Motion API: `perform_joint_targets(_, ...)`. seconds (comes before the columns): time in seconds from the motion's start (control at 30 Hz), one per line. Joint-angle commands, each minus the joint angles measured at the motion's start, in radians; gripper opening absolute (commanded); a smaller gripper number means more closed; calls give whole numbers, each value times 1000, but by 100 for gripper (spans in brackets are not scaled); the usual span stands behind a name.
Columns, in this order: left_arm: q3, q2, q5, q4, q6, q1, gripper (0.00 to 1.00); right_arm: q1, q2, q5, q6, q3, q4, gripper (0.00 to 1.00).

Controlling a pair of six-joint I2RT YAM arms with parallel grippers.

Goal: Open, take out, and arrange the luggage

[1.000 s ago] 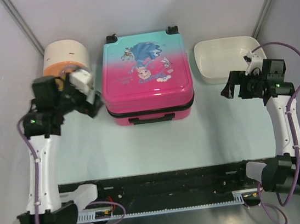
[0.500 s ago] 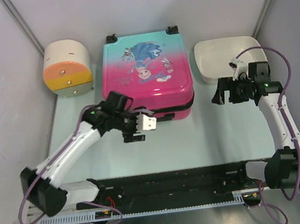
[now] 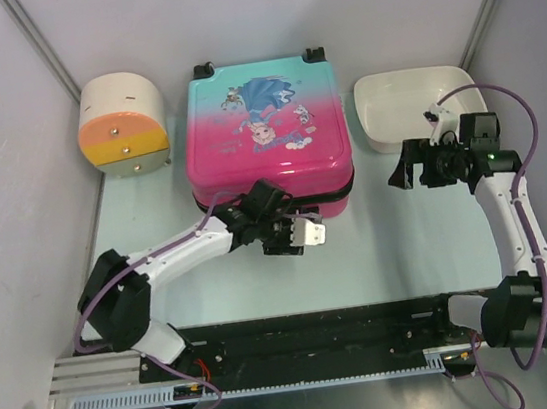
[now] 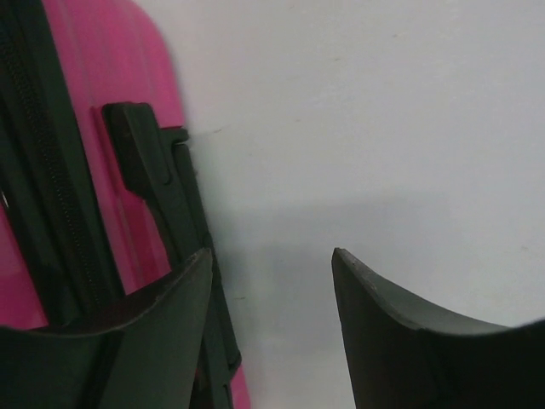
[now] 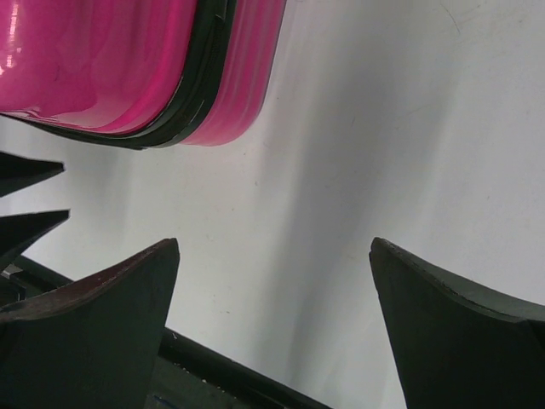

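Left tool (image 4: 271, 253) is held half spread, pinching nothing, beside the luggage (image 3: 263, 125); its black handle (image 4: 153, 179) is found just outside the gap, running along the near edge.

Pale table (image 3: 379, 241) with closed luggage (image 3: 262, 115), rounded drawer box (image 3: 122, 124), white basin (image 3: 392, 108).

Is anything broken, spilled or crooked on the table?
No, nothing stands out. The pink-and-teal hard-shell princess suitcase lies flat, closed and straight, with the cream-and-orange rounded drawer box on one side and the white rectangular basin on the other. Nothing is spilled.
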Motion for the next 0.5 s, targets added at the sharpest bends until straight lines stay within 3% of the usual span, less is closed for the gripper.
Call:
perform_joint_targets(0.0,-25,17,-113,186,-42,-7,63,-11,-45,-49,17,1,-6,100)
perform_joint_targets(0.47,-59,145,-204,336,-8,-9,63,-31,-42,-72,23,-33,20,100)
